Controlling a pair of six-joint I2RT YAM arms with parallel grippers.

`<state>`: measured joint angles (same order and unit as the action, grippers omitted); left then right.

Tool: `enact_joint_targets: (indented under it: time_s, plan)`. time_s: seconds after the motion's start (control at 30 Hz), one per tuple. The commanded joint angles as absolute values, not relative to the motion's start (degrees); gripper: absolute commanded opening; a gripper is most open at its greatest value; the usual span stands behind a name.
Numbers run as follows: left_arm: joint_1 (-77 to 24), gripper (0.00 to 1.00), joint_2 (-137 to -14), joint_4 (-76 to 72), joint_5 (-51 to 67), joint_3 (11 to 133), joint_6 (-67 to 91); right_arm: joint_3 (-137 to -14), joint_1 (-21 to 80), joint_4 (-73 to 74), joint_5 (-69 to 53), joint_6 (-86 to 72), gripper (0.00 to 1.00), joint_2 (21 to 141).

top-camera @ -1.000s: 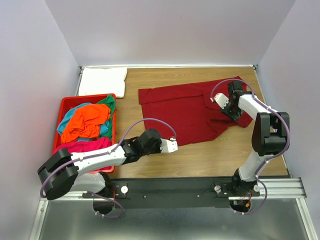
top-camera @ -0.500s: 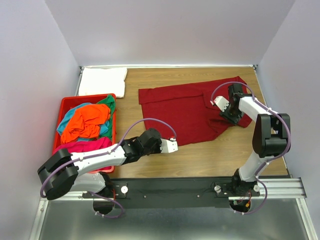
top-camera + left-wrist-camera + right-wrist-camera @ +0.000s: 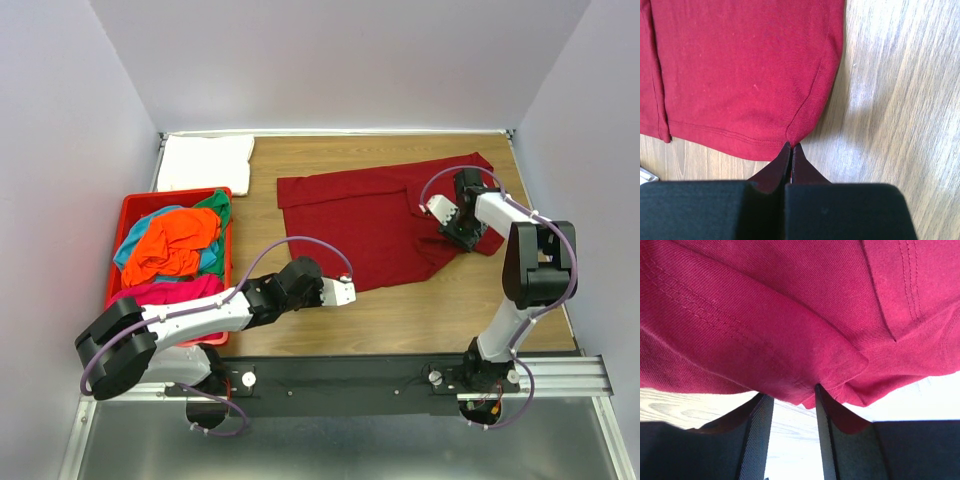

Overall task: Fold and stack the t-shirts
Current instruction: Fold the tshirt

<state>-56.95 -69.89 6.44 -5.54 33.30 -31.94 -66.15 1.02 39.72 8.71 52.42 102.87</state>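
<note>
A dark red t-shirt (image 3: pixel 370 225) lies spread on the wooden table (image 3: pixel 420 310). My left gripper (image 3: pixel 349 291) is shut on its near hem corner; in the left wrist view the jaws (image 3: pixel 791 146) pinch the tip of the dark red t-shirt (image 3: pixel 740 75). My right gripper (image 3: pixel 452 226) sits at the shirt's right side by the sleeve. Seen from the right wrist, its jaws (image 3: pixel 792 399) stand apart, and a fold of the dark red t-shirt (image 3: pixel 770 330) rests over the fingertips. A folded white t-shirt (image 3: pixel 205 162) lies at the back left.
A red plastic bin (image 3: pixel 133 207) at the left holds crumpled orange (image 3: pixel 170 243), teal, green and magenta (image 3: pixel 165 292) shirts. White walls close the table at the back and sides. The black arm rail (image 3: pixel 340 385) runs along the near edge.
My right gripper has shifted slightly toward the near-left over the shirt's right side, and its jaws have moved a little. The left arm has not moved.
</note>
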Motion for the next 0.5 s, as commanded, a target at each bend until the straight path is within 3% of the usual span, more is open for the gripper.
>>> enact_joint_targets:
  time_s: [0.0,0.23,0.47]
  plan:
    - [-56.6,0.0,-69.5,5.2,-4.0,33.0,-32.3,-67.4,0.7,39.2,8.6,53.4,0.43,104.2]
    - [-56.7,0.0,-69.3,5.2,-4.0,33.0,-32.3,-68.9,0.8,38.8,9.6,53.2,0.31,104.2]
    - [-56.7,0.0,-69.3,5.1,-4.0,33.0,-32.3,-70.1,0.7,38.9,10.1,53.3,0.26,102.1]
